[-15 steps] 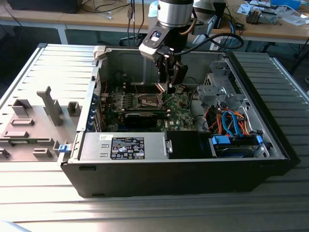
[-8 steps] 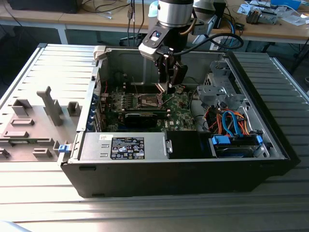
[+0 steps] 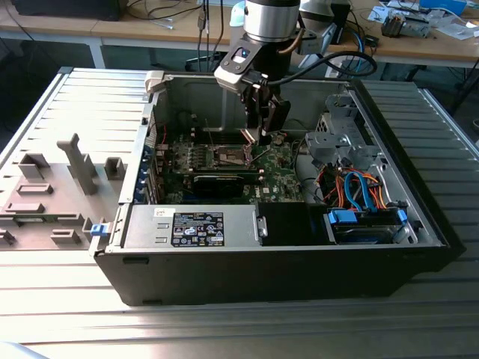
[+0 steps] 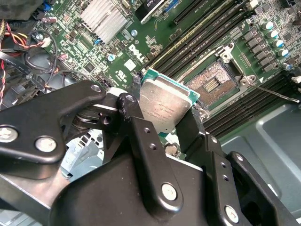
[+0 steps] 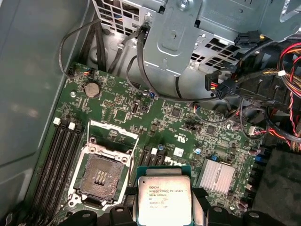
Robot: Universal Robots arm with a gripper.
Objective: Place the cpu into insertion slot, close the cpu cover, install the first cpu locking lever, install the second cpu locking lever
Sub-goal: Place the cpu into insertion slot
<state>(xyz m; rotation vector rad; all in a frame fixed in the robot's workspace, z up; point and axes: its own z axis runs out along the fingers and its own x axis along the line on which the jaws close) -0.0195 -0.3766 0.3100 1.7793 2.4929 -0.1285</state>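
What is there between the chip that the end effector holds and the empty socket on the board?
In the first wrist view, the ends of black memory slots lie between the chip and the socket, on the green board.

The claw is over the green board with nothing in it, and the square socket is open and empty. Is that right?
Not quite. The claw is not empty: the second wrist view shows it gripping the cpu. The rest holds: it is over the green board, and the insertion slot is open and empty.
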